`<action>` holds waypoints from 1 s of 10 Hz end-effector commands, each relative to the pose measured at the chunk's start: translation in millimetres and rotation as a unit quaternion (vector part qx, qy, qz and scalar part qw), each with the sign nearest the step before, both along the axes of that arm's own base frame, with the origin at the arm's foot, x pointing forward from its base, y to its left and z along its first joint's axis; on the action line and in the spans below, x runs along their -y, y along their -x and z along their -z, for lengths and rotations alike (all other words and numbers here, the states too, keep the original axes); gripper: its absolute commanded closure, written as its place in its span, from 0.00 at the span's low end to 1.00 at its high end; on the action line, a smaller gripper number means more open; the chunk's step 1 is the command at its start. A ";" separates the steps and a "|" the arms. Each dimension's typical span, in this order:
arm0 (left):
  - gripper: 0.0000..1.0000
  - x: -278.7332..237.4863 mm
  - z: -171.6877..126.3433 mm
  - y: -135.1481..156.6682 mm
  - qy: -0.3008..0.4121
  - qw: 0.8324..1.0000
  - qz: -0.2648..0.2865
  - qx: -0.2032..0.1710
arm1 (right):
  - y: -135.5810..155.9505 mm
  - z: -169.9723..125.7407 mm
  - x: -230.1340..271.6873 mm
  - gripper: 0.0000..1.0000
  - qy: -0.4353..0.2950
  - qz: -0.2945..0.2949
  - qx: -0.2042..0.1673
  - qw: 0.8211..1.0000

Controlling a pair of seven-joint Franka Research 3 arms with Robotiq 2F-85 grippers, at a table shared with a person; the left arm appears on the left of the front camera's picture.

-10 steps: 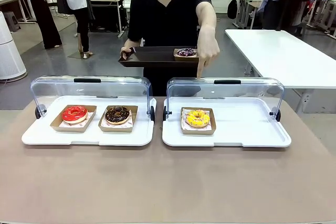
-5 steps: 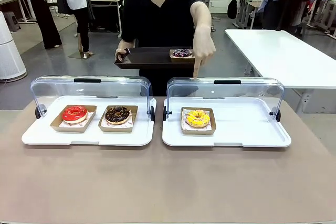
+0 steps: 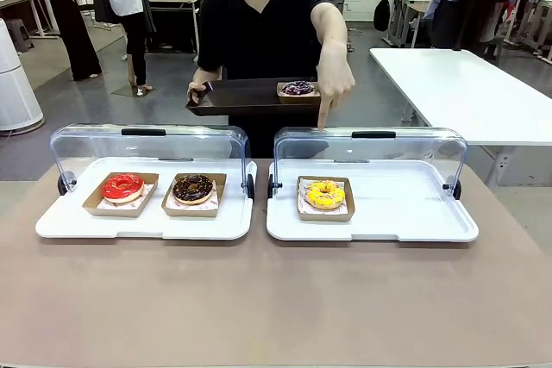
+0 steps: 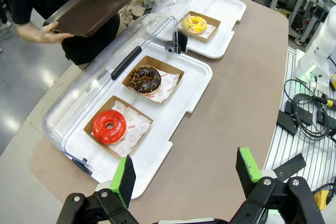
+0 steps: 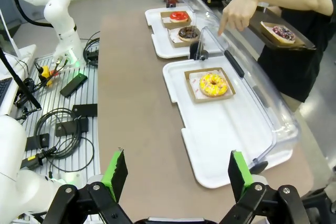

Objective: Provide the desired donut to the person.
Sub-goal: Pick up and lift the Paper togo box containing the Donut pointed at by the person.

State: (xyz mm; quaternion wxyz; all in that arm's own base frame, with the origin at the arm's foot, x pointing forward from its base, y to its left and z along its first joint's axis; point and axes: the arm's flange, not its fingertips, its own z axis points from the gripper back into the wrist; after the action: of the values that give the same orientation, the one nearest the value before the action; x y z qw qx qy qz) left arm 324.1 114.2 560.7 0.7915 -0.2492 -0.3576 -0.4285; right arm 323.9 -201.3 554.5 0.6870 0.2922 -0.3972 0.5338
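Under the person's pointing hand [image 3: 335,84], on the robot's right half of the table [image 3: 276,308], sits the yellow donut [image 3: 325,194] in its little cardboard holder [image 3: 303,213]. The finger aims straight down at it, so I take it for the one wanted.

Taking that donut as the landmark:
- It lies on the white tray [image 3: 414,217], toward the inner end. The clear lid [image 3: 371,148] is swung up and back on the person's side of it, so the robot's side is uncovered.
- Beyond it, the person's other hand [image 3: 200,90] holds a dark serving tray [image 3: 241,96] with a purple-iced donut [image 3: 298,87] already aboard.
- To its left, on the neighbouring tray [image 3: 147,228], are the chocolate donut [image 3: 193,187] and the red donut [image 3: 122,186].

The right claw [image 5: 177,174] is spread wide and carries nothing. From its wrist view the yellow donut is straight ahead and a touch to the right, well apart from the green pads [image 5: 116,170]. The left claw [image 4: 186,170] is spread and empty too. From there the yellow donut is farthest off, past the red and chocolate ones.

My reckoning is that the right arm is the nearer one. The donut is round, so no axis matters, but the holder's straight sides would give the fingers something to close on.
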 end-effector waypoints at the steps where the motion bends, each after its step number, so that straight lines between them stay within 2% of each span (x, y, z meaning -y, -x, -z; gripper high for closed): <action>1: 0.00 -0.6 -0.2 -0.2 0.008 1.000 0.005 0.007 | -0.1 -0.9 0.0 0.00 0.009 0.006 -0.008 1.000; 5: 0.00 -0.6 -0.2 -0.2 0.008 1.000 0.005 0.007 | 0.0 0.0 0.0 0.00 0.000 0.000 0.000 1.000; 7: 0.00 -0.6 -0.2 -0.2 0.008 1.000 0.005 0.007 | -4.9 -17.9 -77.1 0.00 0.044 -0.056 0.028 0.997; 9: 0.00 -0.6 -0.2 -0.2 0.008 1.000 0.005 0.007 | -19.4 -18.7 -156.0 0.00 0.116 -0.064 0.018 0.991; 10: 0.00 -0.6 -0.2 -0.2 0.008 1.000 0.005 0.007 | -25.9 -6.9 -192.5 0.00 0.158 -0.080 0.009 0.984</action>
State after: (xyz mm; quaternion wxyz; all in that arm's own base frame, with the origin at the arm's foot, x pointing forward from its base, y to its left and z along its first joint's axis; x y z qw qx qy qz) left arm 324.3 113.4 560.8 0.7914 -0.2490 -0.3570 -0.4292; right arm 342.5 -37.2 579.7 0.6591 0.2319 -0.3254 0.6371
